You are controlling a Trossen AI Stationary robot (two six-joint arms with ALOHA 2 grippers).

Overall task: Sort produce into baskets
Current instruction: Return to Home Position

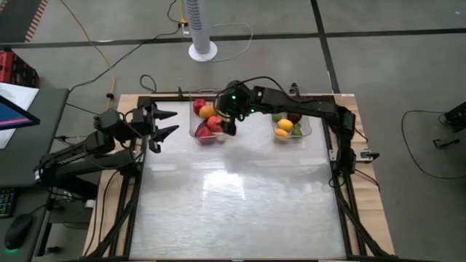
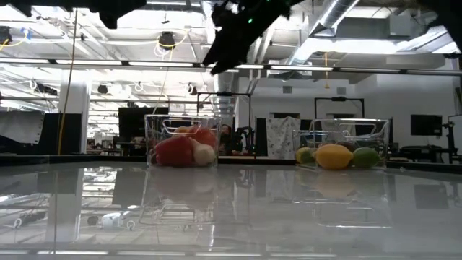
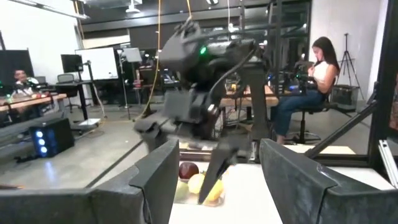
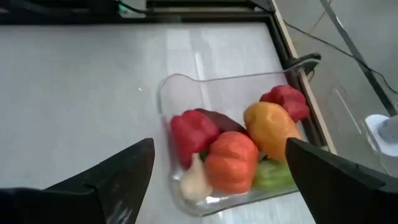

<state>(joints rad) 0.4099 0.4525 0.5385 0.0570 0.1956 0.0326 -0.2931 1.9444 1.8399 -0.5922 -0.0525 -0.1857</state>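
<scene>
Over by the left edge of the worktop [image 1: 240,204] the left arm [image 1: 102,142] sits folded, its gripper held high. The left jaws reach in over the black frame rail, half open with nothing between them. Their tips point across toward the left bin [image 4: 186,93], near it but not touching.

That bin stands close to the far edge, and a wide glossy stretch of worktop spreads from it to the near edge. Inside, the pieces crowd one end and part of the clear floor shows at the other. A red pepper [image 4: 191,134] lies against a dark maroon piece [image 4: 217,118], with an orange pumpkin [image 4: 231,163] beside them. A yellow-orange piece [image 4: 270,127], a second red one [image 4: 287,99] and something green [image 4: 273,174] are there too. The pale garlic [image 4: 194,177] lies against the wall, its narrow tip toward the pepper.

The right arm [image 1: 306,105] stretches in from the right rail, passing above the right bin. The right jaws hang in the air over the left bin's side nearest that bin, opened wide and holding nothing.

The right bin [image 2: 379,133] stands along the same far edge, well apart from the left one. In it a lemon [image 2: 334,156] lies on its side, long axis running across the worktop, with a green piece [image 2: 366,157] beside it. Each bin's longer side runs from the far edge toward the near edge.
</scene>
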